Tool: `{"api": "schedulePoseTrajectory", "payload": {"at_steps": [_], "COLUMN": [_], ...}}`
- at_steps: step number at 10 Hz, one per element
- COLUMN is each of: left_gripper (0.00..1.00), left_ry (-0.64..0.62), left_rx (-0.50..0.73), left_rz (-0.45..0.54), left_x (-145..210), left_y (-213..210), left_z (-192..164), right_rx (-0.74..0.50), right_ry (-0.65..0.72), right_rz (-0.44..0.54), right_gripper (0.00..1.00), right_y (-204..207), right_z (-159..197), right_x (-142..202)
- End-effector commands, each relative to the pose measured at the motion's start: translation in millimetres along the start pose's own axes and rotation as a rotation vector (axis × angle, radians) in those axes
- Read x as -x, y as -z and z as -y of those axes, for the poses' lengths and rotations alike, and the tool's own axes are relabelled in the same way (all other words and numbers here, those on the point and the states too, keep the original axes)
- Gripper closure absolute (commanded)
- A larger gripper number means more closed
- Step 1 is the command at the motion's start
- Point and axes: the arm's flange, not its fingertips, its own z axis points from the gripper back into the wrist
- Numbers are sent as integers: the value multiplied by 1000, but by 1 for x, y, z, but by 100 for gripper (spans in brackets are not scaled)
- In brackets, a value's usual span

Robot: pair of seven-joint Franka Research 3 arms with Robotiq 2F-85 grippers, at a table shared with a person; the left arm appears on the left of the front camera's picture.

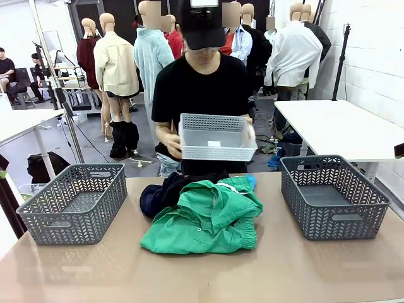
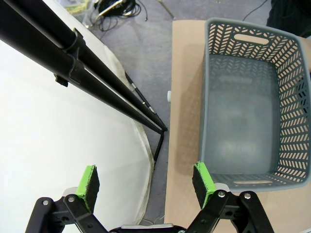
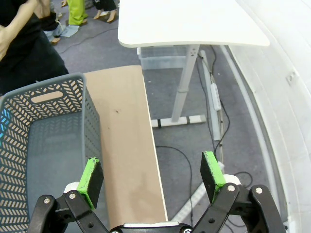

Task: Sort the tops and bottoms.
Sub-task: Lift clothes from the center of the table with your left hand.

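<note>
Left gripper: spread, empty, beside grey basket;
Right gripper: spread, empty;
Green shorts: heaped atop navy garment;
Person: holds white basket

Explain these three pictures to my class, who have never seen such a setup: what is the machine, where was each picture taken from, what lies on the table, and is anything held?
The machine is a pair of robot arms, each ending in a two-finger gripper with green pads. The front picture looks across the brown table at a person, who holds a pale basket in both hands above the far edge. On the table lies a pile of clothes: a green garment on top, a dark navy one beneath it, and a sliver of blue cloth behind. The left basket and the right basket, both grey, stand at the sides. The other two pictures come from cameras on the wrists. The left gripper and the right gripper are open and hold nothing, each near a grey basket.
</note>
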Motion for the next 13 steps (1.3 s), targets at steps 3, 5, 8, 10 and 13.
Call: {"api": "schedulePoseTrajectory", "payload": {"at_steps": [3,5,8,10,13], "left_gripper": [0,0,0,0,0], "left_ry": [1,1,1,1,1], "left_rx": [-13,-13,-13,-13,-13], "left_rz": [-3,-3,-3,-3,-3], "left_x": [3,3,3,3,3], "left_y": [-1,-1,-1,-1,-1], "left_z": [0,0,0,0,0], "right_rx": [5,5,5,5,5], "right_ry": [-7,-7,-7,-7,-7], "right_rz": [-2,-2,-2,-2,-2], "right_gripper": [0,0,0,0,0], "right_y": [-3,-3,-3,-3,-3], "right_z": [-2,-2,-2,-2,-2], "right_x": [-2,-2,-2,-2,-2]}}
